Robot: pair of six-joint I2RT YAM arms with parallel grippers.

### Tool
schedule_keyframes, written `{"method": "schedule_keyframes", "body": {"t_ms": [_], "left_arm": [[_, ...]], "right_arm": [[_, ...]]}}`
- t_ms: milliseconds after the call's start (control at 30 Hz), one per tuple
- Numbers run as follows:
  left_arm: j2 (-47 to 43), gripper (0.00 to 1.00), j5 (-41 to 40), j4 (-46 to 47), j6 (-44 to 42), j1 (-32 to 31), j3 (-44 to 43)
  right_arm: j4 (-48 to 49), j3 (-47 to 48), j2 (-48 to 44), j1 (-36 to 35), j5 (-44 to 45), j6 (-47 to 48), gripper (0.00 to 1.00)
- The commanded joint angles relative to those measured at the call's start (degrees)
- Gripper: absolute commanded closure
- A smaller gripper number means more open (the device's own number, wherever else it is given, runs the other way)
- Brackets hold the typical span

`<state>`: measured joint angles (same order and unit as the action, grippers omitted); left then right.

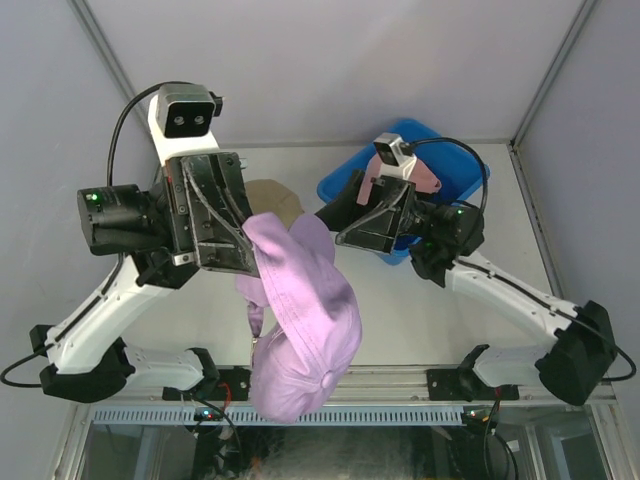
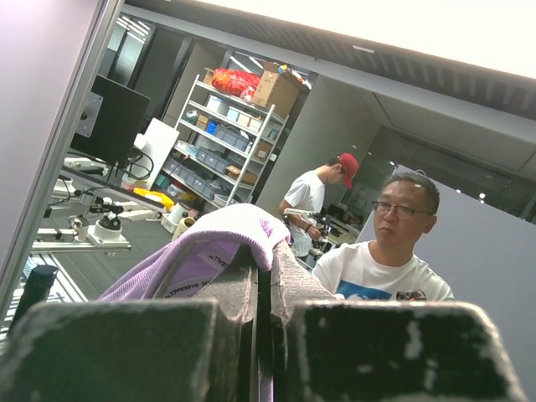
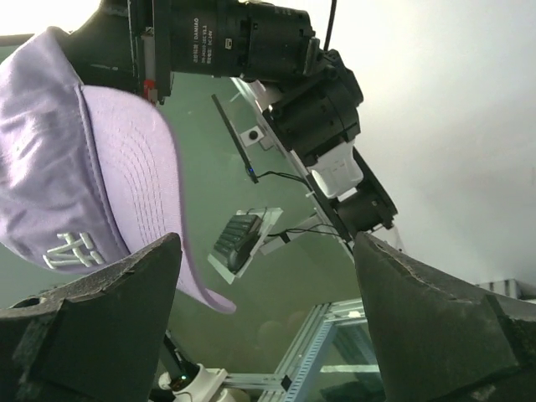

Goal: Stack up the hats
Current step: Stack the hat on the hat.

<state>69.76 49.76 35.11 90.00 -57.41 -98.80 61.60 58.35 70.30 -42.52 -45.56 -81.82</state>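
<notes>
Pinching purple hat (image 1: 305,320), left gripper (image 2: 264,266) (white embroidered logo (image 3: 71,249) illegible).

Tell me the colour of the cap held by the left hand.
The cap is light purple, clearest in the top external view.

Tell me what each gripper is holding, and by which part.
Left gripper: shut on the purple cap, pinching fabric at what looks like the crown's lower edge. Right gripper: open, holding nothing.
</notes>
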Motion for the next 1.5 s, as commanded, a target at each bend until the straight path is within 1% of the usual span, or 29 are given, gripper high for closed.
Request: {"method": "schedule_keyframes", "body": {"t_ms": [0,67,333,433,500,567,600,633,733,833,933,1000,1033,1067,1133,1200,1267,1400,1467], "left_arm": [[0.0,1.0,-2.3,2.0,0.0,-0.5,-2.7],[0.0,1.0,-2.5,2.0,-0.3,-0.5,-2.9],[1.4,1.0,-1.7,2.1,-0.6,0.5,-5.3],[1.6,1.0,-1.3,4.3,1.0,1.8,-5.0],[1.5,1.0,-1.2,7.0,2.8,3.0,-4.2],[1.4,1.0,-1.2,9.4,4.7,4.5,-3.1],[1.3,1.0,-1.2,10.8,5.7,5.2,-2.5],[1.3,1.0,-1.2,12.4,6.9,5.9,-1.8],[1.1,1.0,-1.2,17.1,11.1,8.4,0.5],[0.0,1.0,-1.8,21.8,15.0,12.6,4.0],[-2.5,1.0,-3.5,29.4,21.6,20.0,10.5],[-4.4,1.0,-6.0,35.8,26.0,26.2,16.3],[-5.5,0.97,-7.0,37.8,27.7,28.7,19.5],[-6.6,0.93,-8.3,39.2,29.0,32.9,22.8],[-9.3,0.82,-10.9,41.1,30.9,39.9,29.6],[-10.8,0.73,-13.5,40.5,31.2,44.1,35.5],[-11.8,0.67,-14.8,38.6,30.0,47.1,39.5],[-14.7,0.64,-17.5,31.3,26.2,53.3,47.4],[-14.6,0.61,-18.6,30.6,26.4,55.5,50.2]], "right_arm": [[15.9,3.9,3.6,-2.1,1.3,-7.6,0.17],[19.9,4.0,4.6,-3.3,1.7,-10.0,0.17],[22.7,3.0,5.1,-10.3,3.3,-11.3,0.19],[23.4,2.2,4.6,-10.9,4.0,-11.6,0.23],[23.3,2.1,4.1,-11.1,4.1,-11.7,0.29],[23.2,2.3,3.7,-11.0,4.3,-11.8,0.38],[23.2,2.7,3.8,-11.0,4.1,-11.9,0.44],[23.1,3.2,4.2,-10.9,3.8,-12.2,0.51],[23.0,4.2,5.4,-10.3,3.2,-13.1,0.78],[23.3,4.2,6.3,-8.7,2.8,-14.4,0.99],[23.3,4.0,6.9,-6.7,2.7,-15.6,1.0],[23.3,3.8,7.5,-4.8,2.5,-16.6,1.0],[23.3,3.6,7.8,-3.8,2.5,-16.9,1.0],[23.4,3.4,8.2,-2.8,2.6,-17.5,1.0],[23.7,3.1,9.1,-1.1,2.7,-18.6,1.0],[24.0,3.3,10.1,0.4,2.9,-19.7,1.0],[24.0,3.5,11.2,1.9,3.1,-20.5,1.0],[23.9,3.7,13.7,5.1,3.6,-22.0,1.0],[24.0,3.7,15.1,6.2,4.0,-22.4,1.0]]}}
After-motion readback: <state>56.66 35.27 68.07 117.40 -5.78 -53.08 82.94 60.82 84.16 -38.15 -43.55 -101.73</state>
